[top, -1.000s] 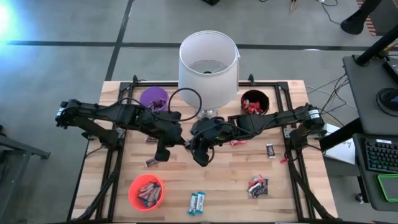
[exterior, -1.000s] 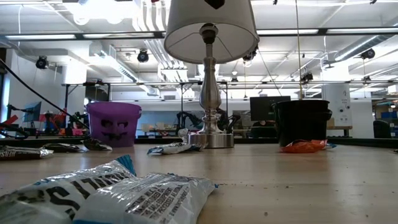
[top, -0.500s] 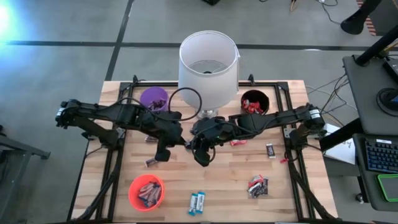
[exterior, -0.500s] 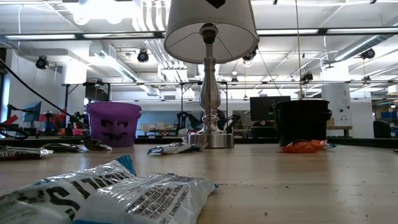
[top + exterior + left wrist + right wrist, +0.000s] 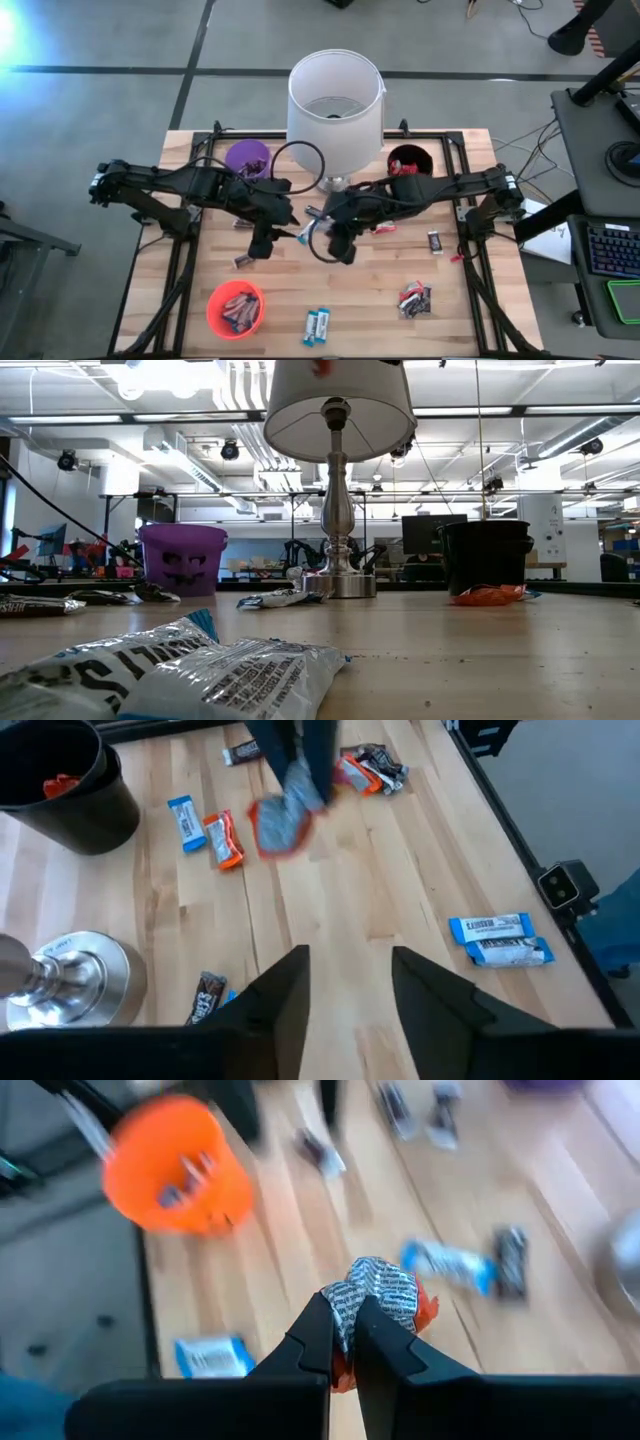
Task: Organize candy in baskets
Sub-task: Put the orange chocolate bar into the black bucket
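Worktop layout: the wooden worktop (image 5: 380,290) carries 3 baskets, with the purple basket (image 5: 247,158) and black basket (image 5: 409,163) at the far edge either side of a white lamp (image 5: 336,100), and the orange basket (image 5: 236,308) at the near edge. My reading is 1 basket per wrapper colour.
Sorted so far: dark-wrapped candy lies in the orange basket; red pieces show in the black basket.
Loose candy: 2 blue-and-white bars (image 5: 317,325) near the front edge, a mixed heap (image 5: 414,299) front right, a dark bar (image 5: 435,241) right of centre, a dark bar (image 5: 243,261) left of centre.
Right claw: the right claw (image 5: 345,1342) is clenched on a crumpled silver-and-red candy (image 5: 385,1292), lifted clear above the middle of the worktop; in the high view it sits at (image 5: 344,245).
Why held so: the pinch is on the wrapper's edge, probably for carrying it to a basket; red suggests the black one.
Left claw: the left claw (image 5: 348,982) hangs just left of centre with a clear gap between its fingers, grasping nothing.
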